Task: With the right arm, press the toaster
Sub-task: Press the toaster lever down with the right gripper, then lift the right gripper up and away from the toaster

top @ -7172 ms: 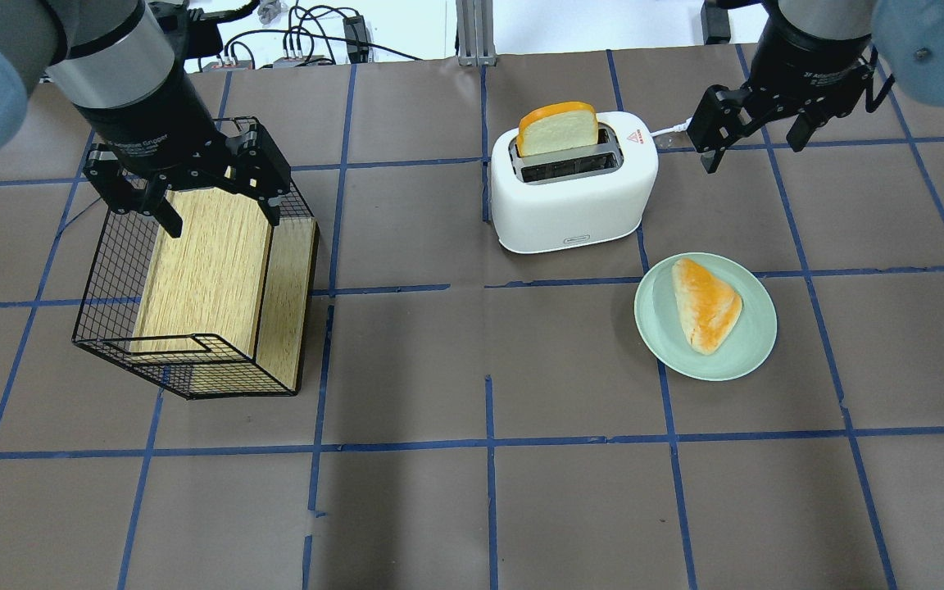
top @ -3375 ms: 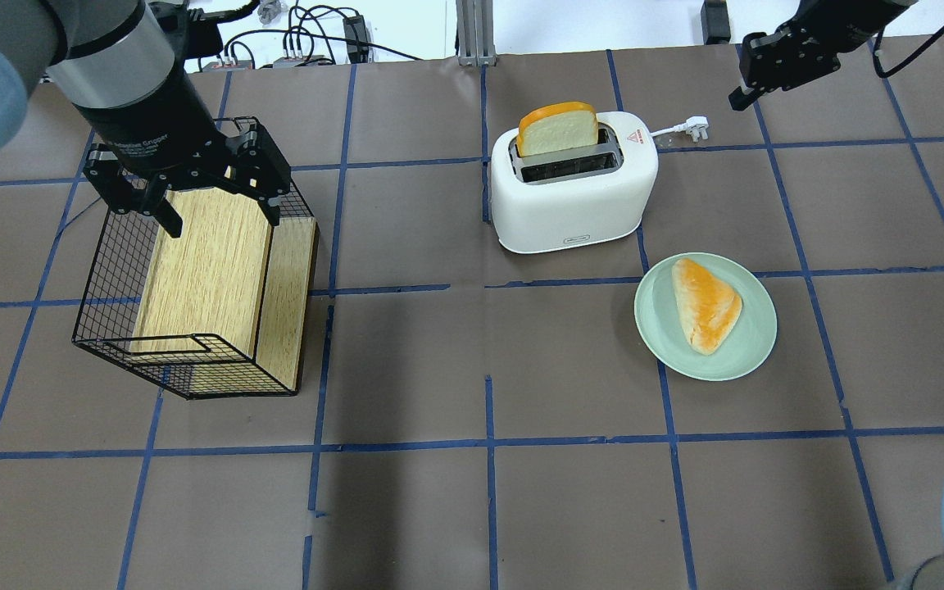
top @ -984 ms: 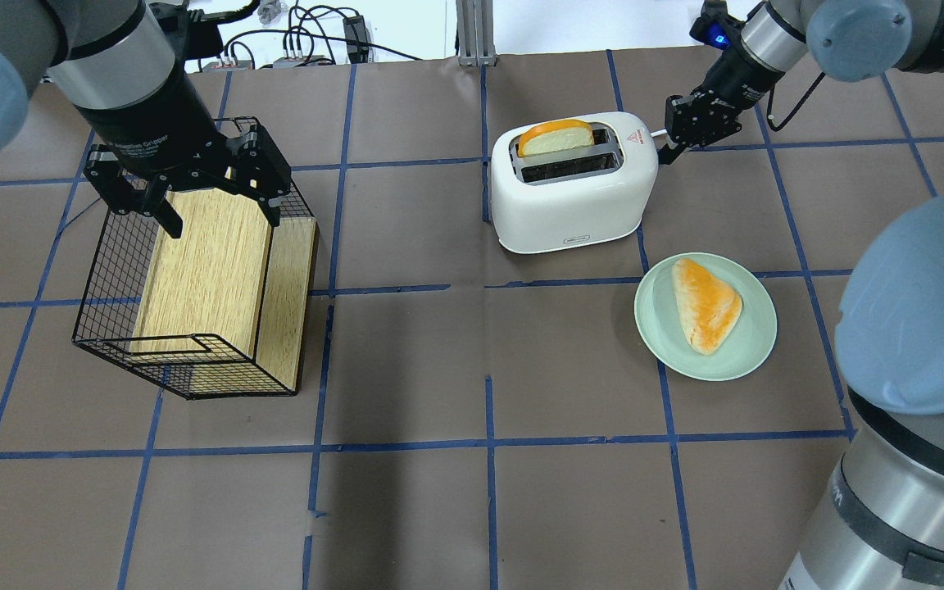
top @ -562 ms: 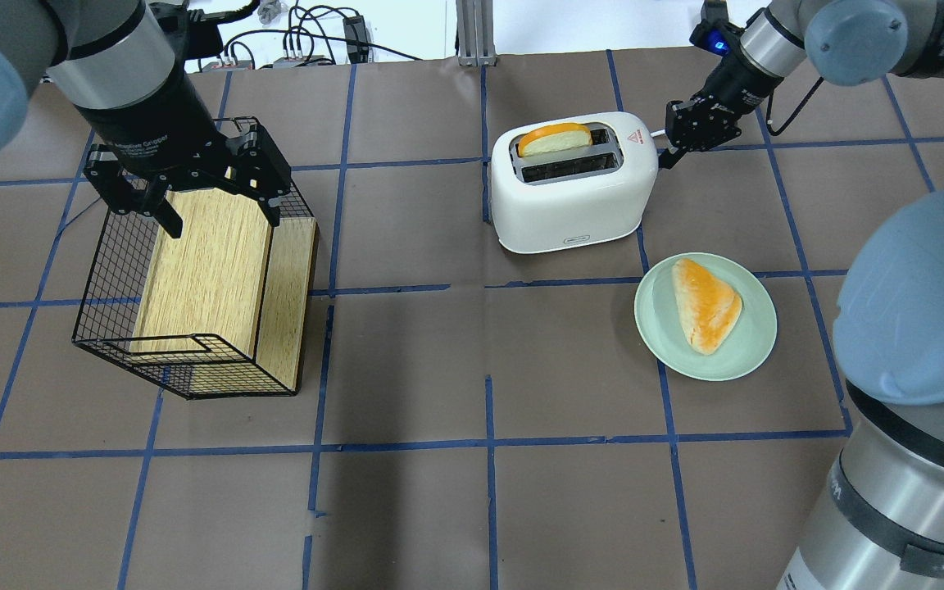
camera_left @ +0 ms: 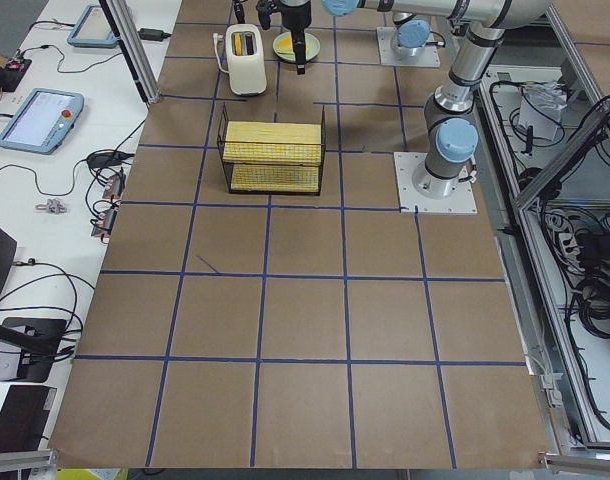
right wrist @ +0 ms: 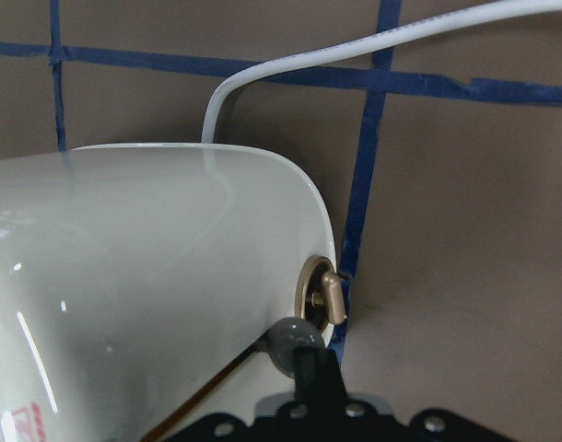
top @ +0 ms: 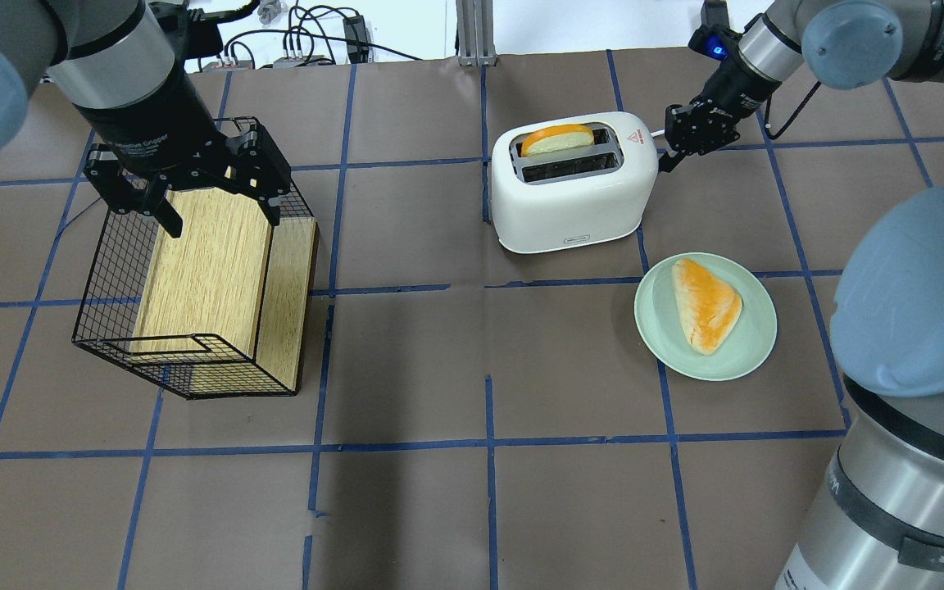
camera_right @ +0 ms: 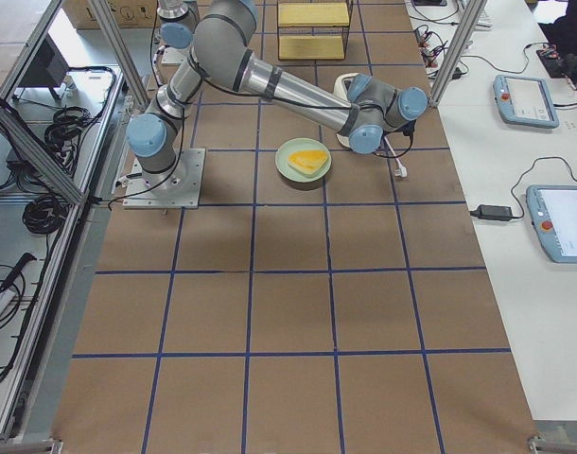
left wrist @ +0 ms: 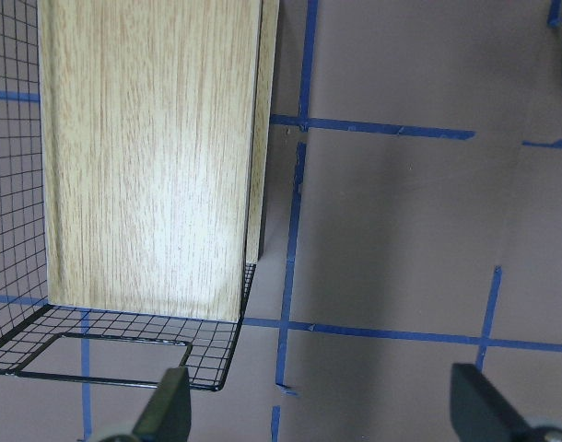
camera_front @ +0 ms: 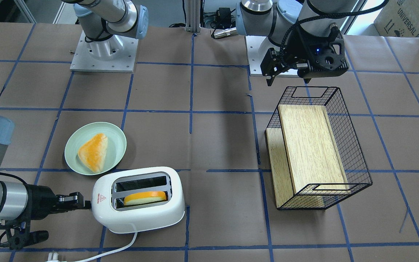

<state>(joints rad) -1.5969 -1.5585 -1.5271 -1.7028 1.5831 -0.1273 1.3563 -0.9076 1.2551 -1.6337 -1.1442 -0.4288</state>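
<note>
Recorded toaster (top: 570, 197) upright on table (top: 472, 508), on the far side and right of centre in the overhead view, near a green plate (top: 759, 348) carrying a triangular bread piece (top: 705, 305). Noted one bread slice (top: 556, 139) sunk low in the slot farther from the robot, with little more than its orange crust above the rim. Logged right gripper (top: 669, 158) at the toaster's right end, the end bearing the red triangle mark (top: 635, 138), jaws pressed together, tip just beside a brass-coloured knob (right wrist: 323, 296) low on that end; cannot tell from the wrist view whether touching. Traced white cord (camera_front: 120, 248) from the toaster's base out across the table. Logged left gripper (top: 218, 205) well apart from the toaster, above one end of a black wire basket (top: 107, 270) holding a wooden board (top: 210, 270), jaws spread wide, gripping nothing.
</note>
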